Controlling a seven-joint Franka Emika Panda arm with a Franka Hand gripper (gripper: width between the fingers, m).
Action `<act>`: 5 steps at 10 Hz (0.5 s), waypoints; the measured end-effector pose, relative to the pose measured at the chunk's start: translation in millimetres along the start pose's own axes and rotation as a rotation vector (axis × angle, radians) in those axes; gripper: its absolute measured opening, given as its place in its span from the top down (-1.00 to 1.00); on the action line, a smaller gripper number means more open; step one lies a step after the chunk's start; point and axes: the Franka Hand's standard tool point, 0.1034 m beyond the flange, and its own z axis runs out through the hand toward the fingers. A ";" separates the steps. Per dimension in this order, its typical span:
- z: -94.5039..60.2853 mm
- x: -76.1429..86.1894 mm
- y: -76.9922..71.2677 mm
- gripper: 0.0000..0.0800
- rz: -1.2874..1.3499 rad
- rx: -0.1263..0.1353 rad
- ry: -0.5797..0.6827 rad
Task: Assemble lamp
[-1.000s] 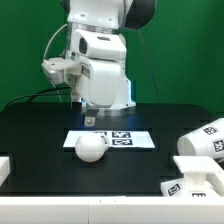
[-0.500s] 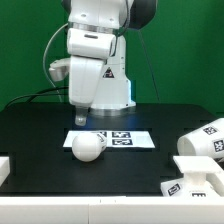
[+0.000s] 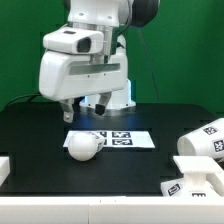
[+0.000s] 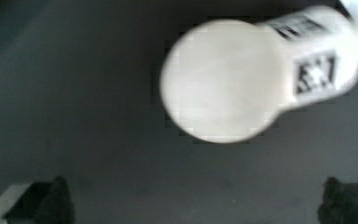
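Observation:
The round white bulb (image 3: 84,147) lies on its side on the black table, just in front of the marker board (image 3: 118,139). In the wrist view the bulb (image 4: 238,80) looks large, with a tagged neck. My gripper (image 3: 68,116) hangs above the bulb, slightly toward the exterior view's left, apart from it. Its dark fingertips (image 4: 44,200) stand wide apart with nothing between them (image 4: 197,205). The tapered shade (image 3: 204,139) lies on its side at the exterior view's right. The blocky base (image 3: 192,183) sits in front of the shade.
A white block (image 3: 4,168) sits at the table's edge on the exterior view's left. A green backdrop stands behind the arm. Cables hang behind the arm's base.
The wrist has turned, staying over the bulb. The bulb seems to have shifted slightly toward the exterior view's left.

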 end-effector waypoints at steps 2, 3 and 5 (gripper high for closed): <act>2.2 2.4 -5.1 -0.75 0.143 -0.002 0.018; 2.0 3.0 -5.2 -0.75 0.196 0.004 0.022; 2.1 4.1 -6.7 -0.75 0.302 0.013 0.026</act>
